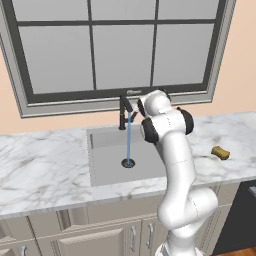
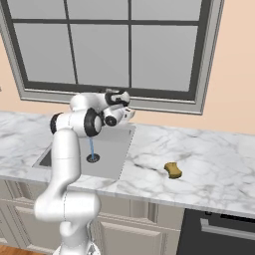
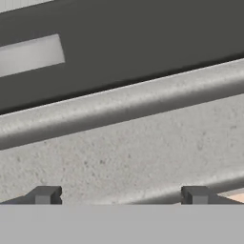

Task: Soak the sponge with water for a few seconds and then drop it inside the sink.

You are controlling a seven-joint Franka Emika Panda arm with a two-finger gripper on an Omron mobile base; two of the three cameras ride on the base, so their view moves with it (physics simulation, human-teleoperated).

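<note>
The thin blue stream of water (image 1: 129, 137) runs from the slim black faucet (image 1: 123, 111) into the square grey sink (image 1: 107, 167), and the small yellow sponge (image 1: 220, 152) lies on the white marble surface (image 1: 40, 165), well to the right of the sink. The dark two-finger tool (image 3: 119, 195) is up by the faucet, near the grey window frame (image 3: 119, 105), with its tips spread wide and nothing between them. To do this step well, I think the arm should swing right, come down over the sponge, and squeeze it by its sides.

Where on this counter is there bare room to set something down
Bare marble left of the sink, and the stretch between the basin and the sponge. Crowded at the basin's back edge: faucet, water and the arm's gripper.
</note>
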